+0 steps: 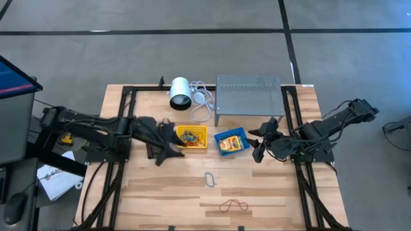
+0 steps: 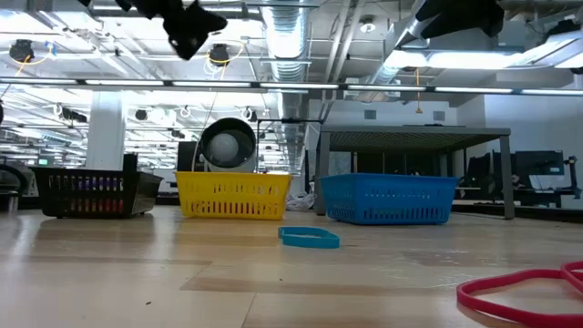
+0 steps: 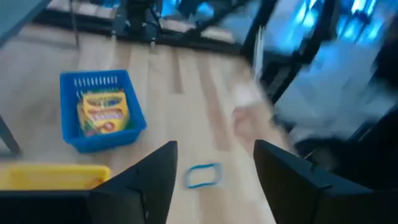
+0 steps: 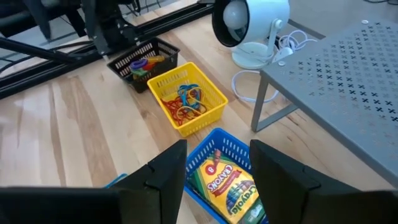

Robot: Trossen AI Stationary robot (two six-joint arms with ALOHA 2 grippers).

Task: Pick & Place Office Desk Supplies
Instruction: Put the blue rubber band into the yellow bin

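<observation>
My left hand (image 1: 168,149) hovers open and empty beside the yellow mesh plastic tray (image 1: 204,131). My right hand (image 1: 261,142), open, flanks the blue mesh tray (image 1: 219,137) holding the yellow-and-green crayon box (image 1: 233,143). A blue rubber band and a red rubber band (image 1: 233,206) lie on the open wooden surface (image 1: 270,186) toward its near edge.

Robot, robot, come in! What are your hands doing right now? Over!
Left gripper open, empty, beside yellow basket. Right gripper open, empty, beside blue basket. Blue rubber band and red rubber band loose on table. Nothing blocking.
</observation>
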